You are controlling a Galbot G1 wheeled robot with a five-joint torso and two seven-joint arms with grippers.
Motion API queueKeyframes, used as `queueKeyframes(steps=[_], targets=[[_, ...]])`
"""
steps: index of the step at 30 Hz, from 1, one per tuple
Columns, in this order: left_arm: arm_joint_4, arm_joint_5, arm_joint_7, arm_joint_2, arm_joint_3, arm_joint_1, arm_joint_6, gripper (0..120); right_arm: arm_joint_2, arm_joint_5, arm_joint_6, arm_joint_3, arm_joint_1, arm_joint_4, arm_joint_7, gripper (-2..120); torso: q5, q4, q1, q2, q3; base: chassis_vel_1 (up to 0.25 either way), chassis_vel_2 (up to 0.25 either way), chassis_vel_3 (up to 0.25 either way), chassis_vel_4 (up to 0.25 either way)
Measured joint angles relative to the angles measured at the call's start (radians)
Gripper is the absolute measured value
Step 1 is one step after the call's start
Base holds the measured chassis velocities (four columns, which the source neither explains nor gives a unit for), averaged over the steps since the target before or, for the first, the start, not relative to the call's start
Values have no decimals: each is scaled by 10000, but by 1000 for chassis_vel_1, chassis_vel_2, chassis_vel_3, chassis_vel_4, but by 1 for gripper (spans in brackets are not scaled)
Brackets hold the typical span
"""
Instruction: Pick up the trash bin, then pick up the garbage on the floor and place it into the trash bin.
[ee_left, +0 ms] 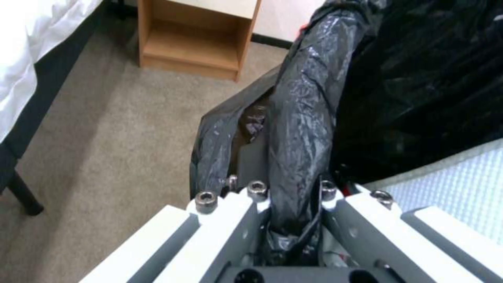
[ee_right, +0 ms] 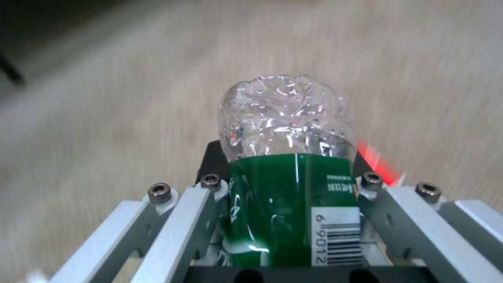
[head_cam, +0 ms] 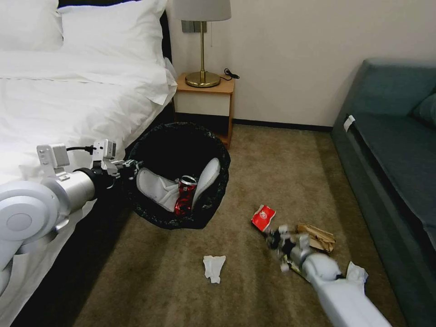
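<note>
My left gripper [head_cam: 131,169] is clenched on the rim of the trash bin [head_cam: 179,136], pinching the crinkly, glossy black plastic bag [ee_left: 304,118] folded over that edge. I hold the round bin tilted beside the bed [head_cam: 68,104], above the floor [head_cam: 150,272], its mouth facing outward. Inside I count two white slippers [head_cam: 156,188], soft and flat-soled, with one crushed red can [head_cam: 185,195] wedged between them.

My right gripper [ee_right: 290,184] is grasping a bottle [ee_right: 288,157]: clear, dimpled plastic at its base and a smooth green label with a barcode around the body, clamped between both metal fingers [ee_right: 210,204]. In the head view this gripper [head_cam: 279,243] hangs low over the short-pile beige carpet, well apart from the bin.

On the carpet lie one red packet [head_cam: 263,217], one creased brown paper bag [head_cam: 318,236] and two crumpled white tissues [head_cam: 214,267], the second [head_cam: 356,274] just beside my right arm.
</note>
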Motion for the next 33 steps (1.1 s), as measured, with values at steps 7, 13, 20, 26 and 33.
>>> queueKeyframes(steps=[7,13,20,26,33], targets=[[-18,3,-93,-29,119,138,0,1,-794,1359,-780,574,435,2601,614,26,-1,-6,-2,1,-2,0,0,0,0],[5,-18,-108,25,258,292,0,1,-1151,2808,-1200,911,1346,4165,865,26,0,-5,-3,1,-3,0,0,0,0],[256,-238,-172,89,649,-26,0,1,-946,4974,-1652,512,3991,4969,1055,26,-1,-2,-4,1,-2,0,0,0,0],[521,-387,-465,-172,1584,-733,0,1,-411,5931,-1831,-54,5215,5401,1268,26,-3,-3,-3,1,-2,0,0,0,0],[671,-659,-817,-303,2305,-1548,-1,1,-148,6190,-1819,-869,5572,5659,1134,26,-1,-4,-3,2,-2,0,0,0,0]])
